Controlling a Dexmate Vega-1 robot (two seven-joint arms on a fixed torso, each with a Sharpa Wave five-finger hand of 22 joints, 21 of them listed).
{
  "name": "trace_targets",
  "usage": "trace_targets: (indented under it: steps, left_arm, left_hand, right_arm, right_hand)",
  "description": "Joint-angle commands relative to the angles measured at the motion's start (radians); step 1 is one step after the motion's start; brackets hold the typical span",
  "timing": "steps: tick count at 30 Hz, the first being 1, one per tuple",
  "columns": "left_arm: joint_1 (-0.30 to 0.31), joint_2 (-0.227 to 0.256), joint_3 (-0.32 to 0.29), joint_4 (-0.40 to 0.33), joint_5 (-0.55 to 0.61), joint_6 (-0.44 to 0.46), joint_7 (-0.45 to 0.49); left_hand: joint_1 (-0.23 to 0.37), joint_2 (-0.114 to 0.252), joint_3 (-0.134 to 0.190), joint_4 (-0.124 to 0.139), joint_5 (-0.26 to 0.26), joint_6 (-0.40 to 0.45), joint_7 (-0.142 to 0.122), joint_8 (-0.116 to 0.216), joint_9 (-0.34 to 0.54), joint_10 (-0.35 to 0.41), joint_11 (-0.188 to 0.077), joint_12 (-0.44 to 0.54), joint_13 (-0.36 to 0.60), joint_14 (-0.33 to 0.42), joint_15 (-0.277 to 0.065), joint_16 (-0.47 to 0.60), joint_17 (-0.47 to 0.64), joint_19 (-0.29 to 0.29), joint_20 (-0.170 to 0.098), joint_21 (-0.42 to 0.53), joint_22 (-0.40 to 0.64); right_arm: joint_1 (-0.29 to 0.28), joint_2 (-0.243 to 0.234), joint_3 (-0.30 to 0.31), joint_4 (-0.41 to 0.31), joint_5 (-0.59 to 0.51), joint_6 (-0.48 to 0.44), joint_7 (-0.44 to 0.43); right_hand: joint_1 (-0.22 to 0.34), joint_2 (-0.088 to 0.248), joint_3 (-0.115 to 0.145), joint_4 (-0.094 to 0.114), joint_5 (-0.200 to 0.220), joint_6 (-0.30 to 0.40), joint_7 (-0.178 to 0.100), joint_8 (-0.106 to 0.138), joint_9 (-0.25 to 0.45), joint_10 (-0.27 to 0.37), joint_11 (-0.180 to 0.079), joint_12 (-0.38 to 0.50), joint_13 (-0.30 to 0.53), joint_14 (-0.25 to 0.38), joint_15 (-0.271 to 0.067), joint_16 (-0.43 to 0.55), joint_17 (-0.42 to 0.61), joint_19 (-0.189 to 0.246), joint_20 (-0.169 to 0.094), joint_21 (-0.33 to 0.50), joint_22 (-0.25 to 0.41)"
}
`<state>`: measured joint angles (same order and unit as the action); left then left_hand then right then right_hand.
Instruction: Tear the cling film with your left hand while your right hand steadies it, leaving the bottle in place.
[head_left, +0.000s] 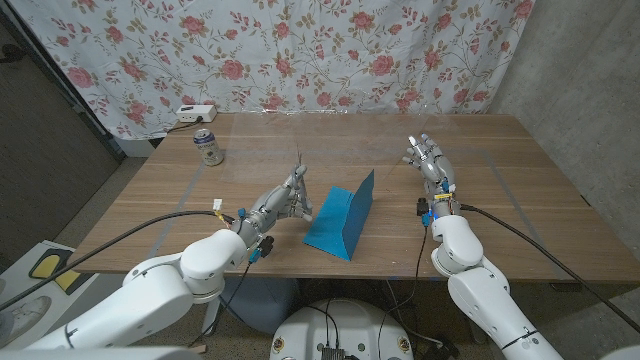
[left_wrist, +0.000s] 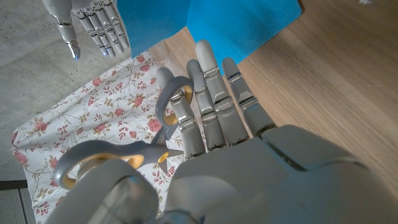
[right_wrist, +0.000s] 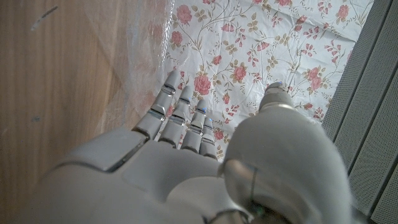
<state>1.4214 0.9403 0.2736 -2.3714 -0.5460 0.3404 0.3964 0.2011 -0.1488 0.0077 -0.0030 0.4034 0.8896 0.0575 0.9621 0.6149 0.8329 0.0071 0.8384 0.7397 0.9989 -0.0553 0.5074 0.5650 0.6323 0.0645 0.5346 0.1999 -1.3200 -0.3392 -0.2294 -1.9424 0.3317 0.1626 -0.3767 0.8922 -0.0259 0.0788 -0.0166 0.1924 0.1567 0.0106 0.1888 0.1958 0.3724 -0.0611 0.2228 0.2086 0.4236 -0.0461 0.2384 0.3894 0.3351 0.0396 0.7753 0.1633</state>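
**Cling film stretched over the table, both robot hands raised**

Although it is nearly see-through, a sheet of cling film (head_left: 365, 125) can be made out in the head view as a faint glossy haze above the middle and far part of the wooden table (head_left: 520, 200). It reaches from near the left robot hand toward the right robot hand. In the right wrist view the same film (right_wrist: 146, 56) shows as a wrinkled, shiny layer just past the fingertips of that hand.

The left robot hand (head_left: 285, 197) sits near the table's middle, fingers reaching forward and up, with the thin blades of a pair of scissors rising from the fingertips. In the left wrist view its thumb curls in toward the forefinger; the handles of the scissors are held there.

The right robot hand (head_left: 430, 160) is raised at the right of the table, fingers straight and spread, palm upright. The right wrist view shows its fingers (right_wrist: 180, 115) extended side by side with nothing grasped, so it is released.

A blue folded sheet (head_left: 341, 218) stands like a tent on the table, just beside the left robot hand and between the two arms.

A small can (head_left: 208, 147) stands upright at the far left of the table, well apart from both hands. Beyond it, a white power strip (head_left: 194, 112) lies at the far left edge. A floral curtain (head_left: 300, 50) hangs behind the table.
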Motion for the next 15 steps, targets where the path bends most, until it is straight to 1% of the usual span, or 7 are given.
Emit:
trace_targets:
  steps: [1, 6, 7, 10, 12, 14, 15]
  left_arm:
    - [0.014, 0.026, -0.006, -0.014, 0.028, -0.018, -0.005]
    - [0.028, 0.024, -0.016, -0.013, 0.035, -0.04, -0.004]
    - [0.03, 0.022, -0.016, -0.013, 0.04, -0.045, -0.003]
    - [0.034, 0.022, -0.015, -0.015, 0.054, -0.052, 0.0]
    - [0.036, 0.02, -0.014, -0.016, 0.059, -0.053, 0.001]
    - [0.037, 0.02, -0.014, -0.018, 0.061, -0.051, 0.001]
    - [0.039, 0.019, -0.013, -0.018, 0.064, -0.054, 0.001]
  left_hand:
    - [-0.043, -0.026, -0.365, 0.161, 0.012, -0.016, 0.129, -0.002, 0.005, 0.023, -0.013, 0.008, 0.002, 0.003, -0.005, 0.004, 0.001, 0.007, 0.002, -0.005, 0.0]
    - [-0.052, -0.026, -0.365, 0.158, 0.022, -0.016, 0.122, -0.005, 0.006, 0.019, -0.013, 0.008, 0.004, 0.002, -0.006, 0.004, -0.001, 0.008, 0.001, -0.007, 0.0]
    - [-0.054, -0.026, -0.364, 0.157, 0.025, -0.015, 0.129, -0.007, 0.003, 0.021, -0.014, 0.007, 0.0, 0.002, -0.005, 0.005, 0.0, 0.008, 0.0, -0.008, 0.0]
    - [-0.057, -0.026, -0.364, 0.155, 0.031, -0.014, 0.128, -0.007, 0.008, 0.023, -0.014, 0.008, 0.001, 0.001, -0.006, 0.005, 0.001, 0.008, 0.0, -0.009, 0.001]
    - [-0.058, -0.026, -0.363, 0.154, 0.034, -0.015, 0.124, -0.007, 0.01, 0.02, -0.013, 0.01, 0.005, 0.001, -0.006, 0.005, -0.001, 0.008, 0.0, -0.01, 0.001]
    - [-0.059, -0.026, -0.363, 0.152, 0.037, -0.016, 0.123, -0.008, 0.012, 0.021, -0.016, 0.01, 0.004, 0.0, -0.005, 0.005, 0.0, 0.008, 0.0, -0.011, 0.001]
    - [-0.059, -0.026, -0.363, 0.152, 0.038, -0.016, 0.124, -0.008, 0.012, 0.021, -0.016, 0.01, 0.004, -0.001, -0.006, 0.006, 0.0, 0.009, 0.0, -0.011, 0.001]
  right_arm:
    - [0.008, -0.028, -0.004, -0.023, -0.05, -0.057, -0.035]
    - [0.011, -0.07, -0.011, -0.057, -0.114, -0.121, -0.07]
    - [0.012, -0.075, -0.014, -0.058, -0.126, -0.126, -0.078]
    - [0.014, -0.096, -0.022, -0.069, -0.154, -0.155, -0.095]
    - [0.018, -0.124, -0.025, -0.089, -0.173, -0.201, -0.095]
    - [0.023, -0.145, -0.033, -0.1, -0.211, -0.226, -0.116]
    - [0.027, -0.165, -0.038, -0.113, -0.239, -0.256, -0.124]
  right_hand:
    - [-0.01, 0.0, -0.003, -0.005, 0.003, -0.002, 0.0, 0.0, 0.001, -0.003, 0.005, -0.003, 0.003, -0.001, -0.005, -0.003, -0.001, 0.004, 0.004, -0.005, -0.001]
    - [-0.011, 0.0, -0.004, -0.008, 0.003, 0.003, 0.01, 0.003, 0.001, 0.02, 0.018, 0.008, 0.004, 0.01, -0.01, 0.001, -0.006, 0.016, 0.006, -0.013, 0.0]
    - [-0.011, 0.0, -0.004, -0.009, 0.003, 0.003, 0.01, 0.003, 0.001, 0.021, 0.016, 0.008, 0.004, 0.009, -0.01, 0.001, -0.006, 0.016, 0.006, -0.014, 0.0]
    - [-0.013, 0.001, -0.005, -0.01, 0.003, 0.001, 0.013, 0.002, 0.001, 0.035, 0.022, 0.014, 0.005, 0.009, -0.014, 0.001, -0.009, 0.016, 0.006, -0.019, 0.0]
    - [-0.015, 0.001, -0.006, -0.011, 0.003, -0.002, 0.017, 0.002, 0.001, 0.041, 0.031, 0.017, 0.006, 0.001, -0.015, -0.002, -0.011, 0.017, 0.006, -0.024, 0.0]
    - [-0.018, 0.004, -0.007, -0.011, 0.003, -0.013, 0.019, -0.001, 0.001, 0.049, 0.041, 0.022, 0.009, -0.017, -0.023, -0.008, -0.014, 0.011, 0.016, -0.035, 0.0]
    - [-0.02, 0.005, -0.007, -0.011, 0.003, -0.015, 0.02, -0.001, 0.001, 0.051, 0.053, 0.024, 0.01, -0.023, -0.028, -0.01, -0.015, 0.012, 0.019, -0.038, 0.0]
